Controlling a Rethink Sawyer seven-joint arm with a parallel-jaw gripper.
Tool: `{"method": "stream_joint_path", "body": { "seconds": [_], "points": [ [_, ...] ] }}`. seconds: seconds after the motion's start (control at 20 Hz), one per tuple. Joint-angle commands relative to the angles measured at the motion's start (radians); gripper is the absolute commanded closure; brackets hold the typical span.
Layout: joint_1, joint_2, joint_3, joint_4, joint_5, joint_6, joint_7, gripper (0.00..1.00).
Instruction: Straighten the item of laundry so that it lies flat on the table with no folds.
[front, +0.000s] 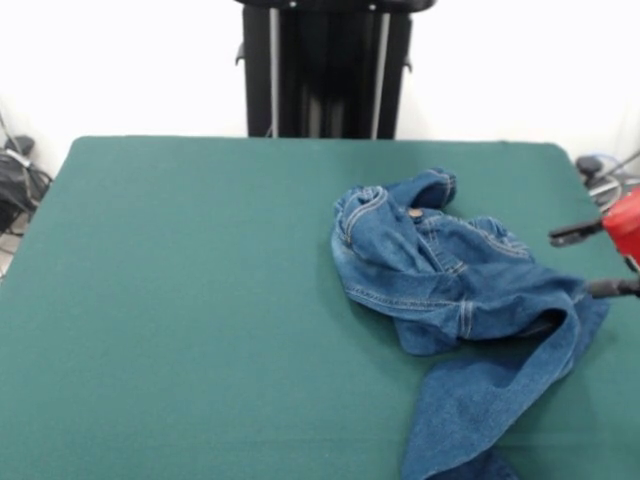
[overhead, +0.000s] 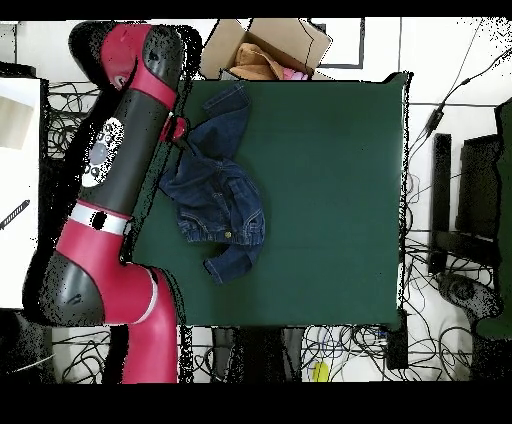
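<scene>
Table (front: 180, 300): a wide spread of dark green cloth; its left half in the front view lies bare, with a tangle of black cables (front: 18, 175) off the left edge.
Pedestal (front: 325, 70): black column standing behind the far edge, about the middle.
Jeans (front: 450, 290): small blue denim pair, right of centre in the front view, bunched and twisted rather than flat. The waistband curls up at the far end, metal button (front: 415, 213) showing, pale stitching along the seams. One leg trails toward the near edge, folded over itself and running out of the bottom of the picture.
Jeans from overhead (overhead: 215, 190): they sit near the table's left edge, one leg reaching up toward the top corner, the rest crumpled in a heap, with a turned-up cuff at the lower end.
Gripper (front: 600, 260): at the right edge of the front view, red body with two thin black fingers (front: 575, 234) spread apart; the lower one is in the air above the denim at the fold, the upper one clear above it.
Arm (overhead: 125, 170): red and black, lying along the table's left side from overhead.
Cardboard box (overhead: 265, 45): open, just beyond the table's top edge in the overhead view.
</scene>
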Motion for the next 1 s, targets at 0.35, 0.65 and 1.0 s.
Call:
{"method": "stream_joint_path", "body": {
  "seconds": [0.35, 0.65, 1.0],
  "points": [
    [0.064, -0.072, 0.489, 0.103, -0.36, -0.212, -0.341, 0.0],
    [0.087, -0.118, 0.655, 0.172, -0.487, -0.285, -0.391, 0.0],
    [0.073, -0.168, 0.81, 0.204, -0.615, -0.353, -0.429, 0.0]
  ]
}}
